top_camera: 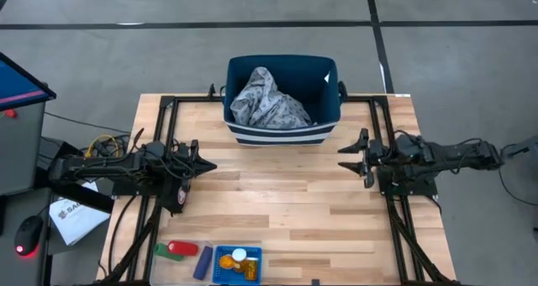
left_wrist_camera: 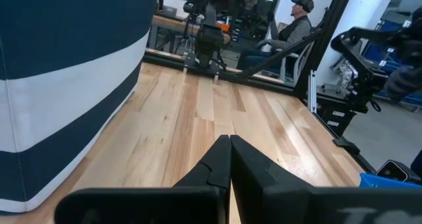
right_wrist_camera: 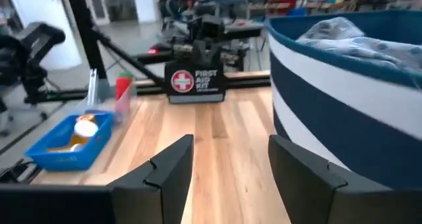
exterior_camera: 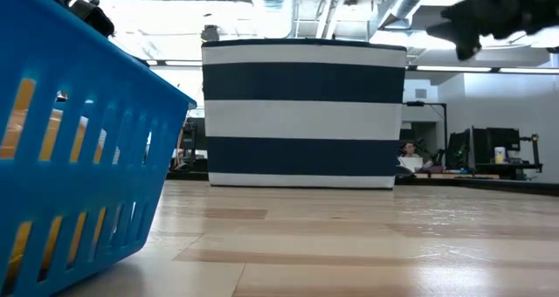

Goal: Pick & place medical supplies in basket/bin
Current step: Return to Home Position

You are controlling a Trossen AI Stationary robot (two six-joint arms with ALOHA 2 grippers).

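Observation:
The small bright-blue basket (top_camera: 229, 273) sits at the table's near edge, left of centre, and holds orange pill bottles (top_camera: 229, 262), one with a white cap (top_camera: 239, 255). Left of it a red cylinder (top_camera: 183, 249) lies against a flat green piece (top_camera: 162, 251), and a dark oblong item (top_camera: 203, 262) lies beside the basket. My left gripper (top_camera: 206, 166) hovers shut over the table's left middle; its fingers (left_wrist_camera: 229, 140) are together. My right gripper (top_camera: 345, 157) hovers open over the right middle, with a clear gap (right_wrist_camera: 231, 145). The right wrist view shows the basket (right_wrist_camera: 66, 141) and the red cylinder (right_wrist_camera: 123, 91).
A navy white-striped tub (top_camera: 282, 126) stands at the far middle with grey patterned cloth (top_camera: 267, 101) inside. Bare wood lies between the two arms and the basket. In the low view the basket (exterior_camera: 79, 157) fills the left foreground. A person (left_wrist_camera: 300, 20) sits beyond the table.

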